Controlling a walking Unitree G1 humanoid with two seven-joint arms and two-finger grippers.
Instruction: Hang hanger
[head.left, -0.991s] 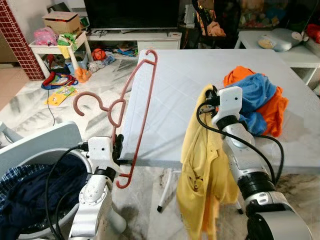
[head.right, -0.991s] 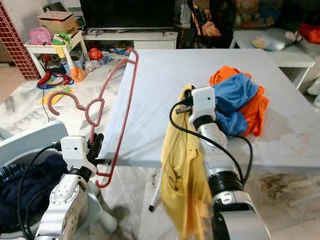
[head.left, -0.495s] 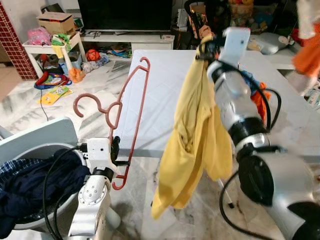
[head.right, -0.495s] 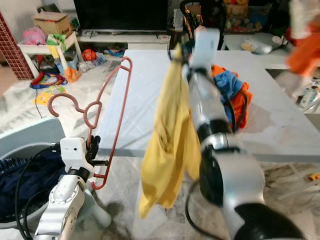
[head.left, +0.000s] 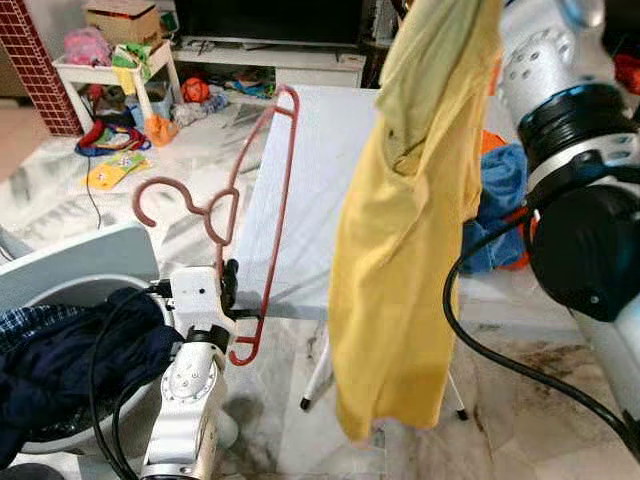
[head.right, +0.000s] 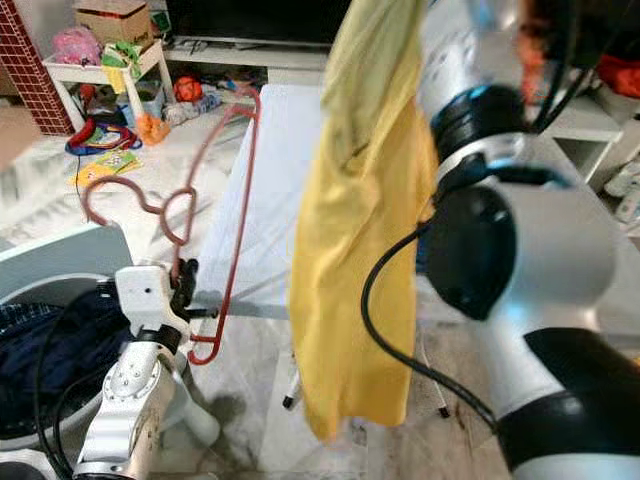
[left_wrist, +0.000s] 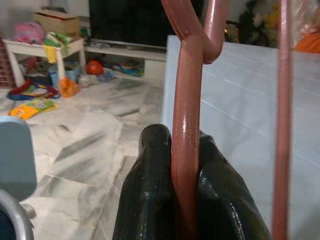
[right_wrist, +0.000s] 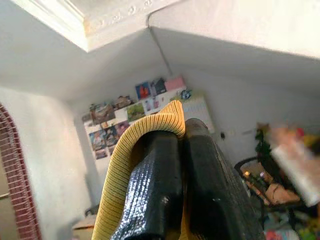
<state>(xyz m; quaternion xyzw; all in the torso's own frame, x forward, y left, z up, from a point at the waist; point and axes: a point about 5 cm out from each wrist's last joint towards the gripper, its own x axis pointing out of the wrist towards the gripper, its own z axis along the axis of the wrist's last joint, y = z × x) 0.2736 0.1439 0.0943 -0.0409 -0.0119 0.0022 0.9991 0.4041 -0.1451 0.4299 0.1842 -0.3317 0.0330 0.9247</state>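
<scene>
The hanger (head.left: 262, 215) is staying clamped in the left gripper (left_wrist: 182, 165) at seven o'clock; the right gripper (right_wrist: 182, 150), pinching the shirt (head.left: 405, 230), is rising toward twelve, readying it for threading.

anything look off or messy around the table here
Yes. Orange and blue clothes lie in a crumpled heap on the white table, and toys are strewn over the floor by the TV stand. The hanger in the left pincer is still bare.
</scene>
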